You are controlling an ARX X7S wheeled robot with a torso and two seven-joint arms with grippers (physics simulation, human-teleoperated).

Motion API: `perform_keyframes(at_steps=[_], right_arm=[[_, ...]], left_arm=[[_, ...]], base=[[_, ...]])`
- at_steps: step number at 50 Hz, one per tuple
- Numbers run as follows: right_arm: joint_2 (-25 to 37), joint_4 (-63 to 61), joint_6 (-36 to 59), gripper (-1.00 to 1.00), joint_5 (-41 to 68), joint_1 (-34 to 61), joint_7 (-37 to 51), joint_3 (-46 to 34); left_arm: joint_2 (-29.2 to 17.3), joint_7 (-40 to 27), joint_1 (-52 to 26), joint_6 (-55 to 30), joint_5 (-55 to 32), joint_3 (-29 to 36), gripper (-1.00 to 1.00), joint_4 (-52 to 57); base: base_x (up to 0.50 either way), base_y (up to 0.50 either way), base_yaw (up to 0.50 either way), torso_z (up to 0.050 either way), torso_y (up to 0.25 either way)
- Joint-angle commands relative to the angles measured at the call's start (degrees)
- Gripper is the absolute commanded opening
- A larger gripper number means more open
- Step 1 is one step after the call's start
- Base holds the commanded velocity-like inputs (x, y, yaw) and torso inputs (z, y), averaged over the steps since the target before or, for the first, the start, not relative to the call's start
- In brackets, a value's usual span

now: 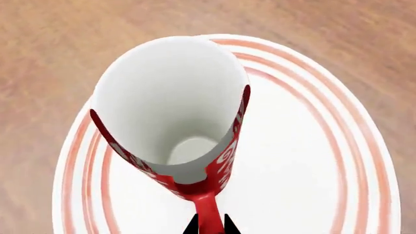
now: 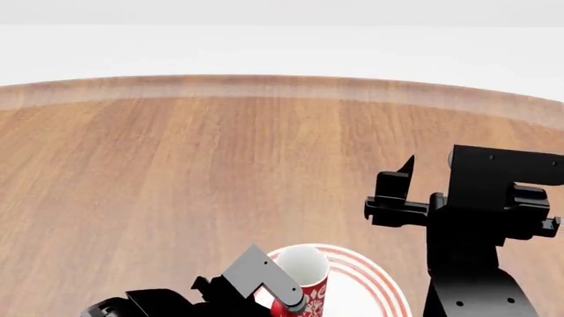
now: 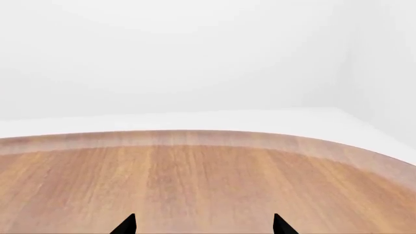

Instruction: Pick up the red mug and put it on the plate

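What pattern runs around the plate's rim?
Concentric red rings on white around the plate, clearest in the left wrist view, where the red mug stands over it.

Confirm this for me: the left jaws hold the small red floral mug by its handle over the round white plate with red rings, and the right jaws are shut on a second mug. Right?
Not quite. The right gripper holds nothing: the right wrist view shows its jaws apart with only bare wooden table between them. The rest stands: the left gripper grips the small red floral mug by its handle over the round white plate with red rings.
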Motion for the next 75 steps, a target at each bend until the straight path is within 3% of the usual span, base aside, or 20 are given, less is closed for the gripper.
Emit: perform_keyframes(at_steps=[1,5,6,28,40,43,49,58,65,75], right_arm=[[-0.03,0.55,-0.53,1.00,0.09,-0.12,0.04,-0.26],[-0.04,0.72,-0.59,1.00,0.11,-0.07,0.06,-0.41],[-0.01,0.57,-0.50,1.00,0.17,-0.08,0.08,-0.40],[0.20,1.04,-0.65,1.00,0.40,0.41,0.20,-0.92],[0.05,1.95,-1.23,1.00,0.37,0.37,0.33,-1.24],[0.00,2.03,-1.38,1.00,0.35,0.38,0.27,-1.50],[-0.17,2.78,-1.76,1.00,0.14,0.48,0.24,-2.05],[-0.04,2.40,-1.32,1.00,0.41,0.65,0.40,-2.17],[-0.11,2.40,-1.21,1.00,0.45,0.98,0.48,-2.55],[0.19,1.20,-0.36,1.00,0.73,1.22,0.75,-2.78]], left_arm=[[0.00,0.31,0.92,-1.35,-1.22,0.85,-1.00,-0.78],[0.00,0.09,0.94,-1.55,-1.11,0.85,-1.00,-0.77],[0.00,-0.26,0.91,-1.67,-1.14,0.81,1.00,-0.82],[0.00,-0.38,1.18,-1.35,0.36,0.76,1.00,-1.12],[-0.03,3.32,1.00,1.92,1.68,0.48,1.00,-1.60],[-3.27,-0.36,1.19,1.18,1.53,0.60,1.00,4.98],[-15.23,-9.86,1.95,-1.66,-0.67,0.33,1.00,26.10],[-27.18,-18.77,1.69,-2.55,-3.49,-1.83,1.00,44.17],[-34.73,-19.79,1.65,1.69,-4.65,-4.96,1.00,56.34],[-38.94,-17.37,2.23,9.18,-5.23,-9.58,1.00,62.37]], base=[[0.00,0.00,0.00,0.000,0.000],[0.00,0.00,0.00,0.000,0.000],[0.00,0.00,0.00,0.000,0.000],[0.00,0.00,0.00,0.000,0.000],[0.00,0.00,0.00,0.000,0.000],[0.00,0.00,0.00,0.000,0.000],[0.00,0.00,0.00,0.000,0.000],[0.00,0.00,0.00,0.000,0.000],[0.00,0.00,0.00,0.000,0.000],[0.00,0.00,0.00,0.000,0.000]])
